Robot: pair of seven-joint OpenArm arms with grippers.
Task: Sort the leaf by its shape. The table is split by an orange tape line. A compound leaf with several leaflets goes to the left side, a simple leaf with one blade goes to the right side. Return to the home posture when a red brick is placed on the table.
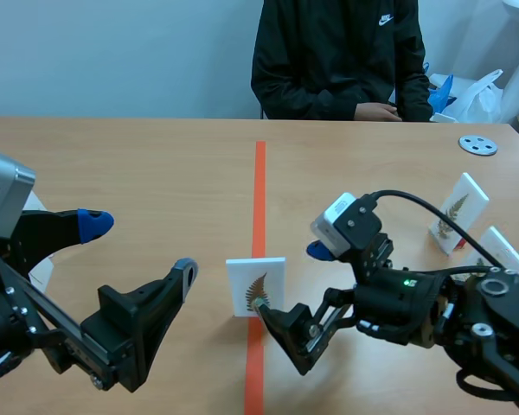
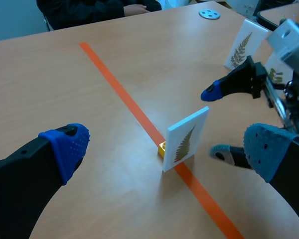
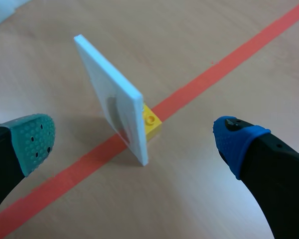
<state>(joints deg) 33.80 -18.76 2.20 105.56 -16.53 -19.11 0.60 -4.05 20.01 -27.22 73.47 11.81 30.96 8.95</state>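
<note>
A white card (image 1: 255, 287) printed with a fern-like leaf of several leaflets stands upright on the orange tape line (image 1: 259, 186), propped by a small yellow brick (image 2: 162, 148). My right gripper (image 1: 291, 281) is open just right of the card, one finger on either side of its right edge. In the right wrist view the card (image 3: 112, 97) and brick (image 3: 151, 121) sit between and just ahead of the open right gripper (image 3: 134, 139). My left gripper (image 1: 140, 248) is open, left of the card and apart from it. From the left wrist, the card (image 2: 186, 139) stands ahead.
Two more leaf cards (image 1: 459, 213) (image 1: 500, 251) stand on the right side, behind my right arm. A grey disc (image 1: 477, 145) lies at the far right. A person in a black jacket (image 1: 337, 56) sits across the table, beside plastic bags (image 1: 480, 91).
</note>
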